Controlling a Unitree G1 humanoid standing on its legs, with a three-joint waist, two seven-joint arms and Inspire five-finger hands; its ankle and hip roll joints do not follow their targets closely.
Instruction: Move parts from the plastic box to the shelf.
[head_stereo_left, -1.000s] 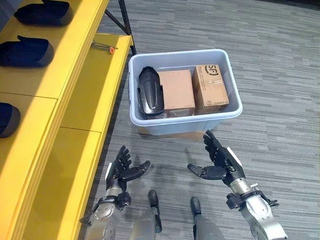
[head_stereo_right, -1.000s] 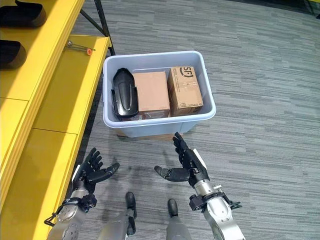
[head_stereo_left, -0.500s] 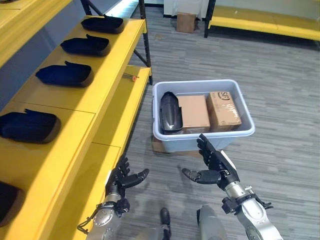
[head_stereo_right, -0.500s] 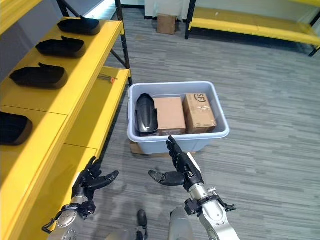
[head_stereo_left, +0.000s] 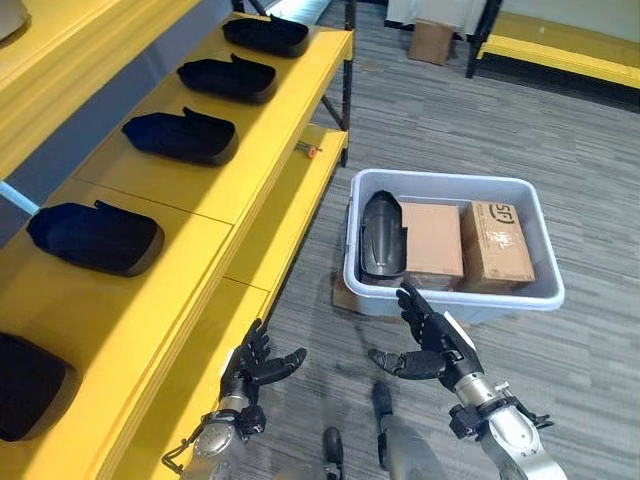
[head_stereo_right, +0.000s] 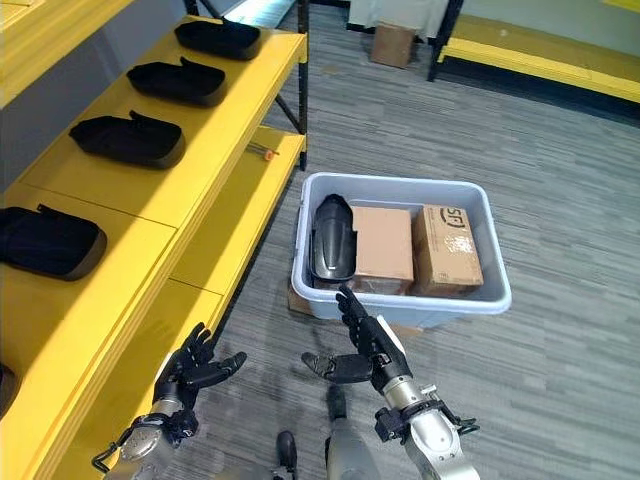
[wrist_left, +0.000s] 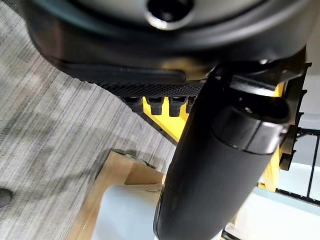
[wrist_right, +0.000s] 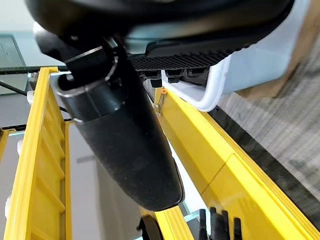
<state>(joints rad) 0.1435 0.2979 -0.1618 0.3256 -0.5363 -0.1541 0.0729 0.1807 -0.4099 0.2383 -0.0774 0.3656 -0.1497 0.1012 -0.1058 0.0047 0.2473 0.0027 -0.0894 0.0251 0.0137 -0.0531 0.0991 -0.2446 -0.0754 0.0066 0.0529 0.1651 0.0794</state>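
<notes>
One smooth pale-grey plastic box (head_stereo_left: 455, 290) stands on the ribbed grey carpet floor (head_stereo_left: 590, 190), at 2 o'clock from the robot hands. It holds a glossy black moulded part (head_stereo_left: 381, 235) and two matt cardboard cartons (head_stereo_left: 432, 240), one with print that is not read here. Further black parts (head_stereo_left: 180, 136) lie in a row on the yellow shelf (head_stereo_left: 250, 150) at 10 o'clock. Since the earlier frames the camera has shifted; the box contents are unchanged. The left robot hand (head_stereo_left: 255, 365) and right robot hand (head_stereo_left: 428, 345) hover with fingers spread apart, holding nothing.
</notes>
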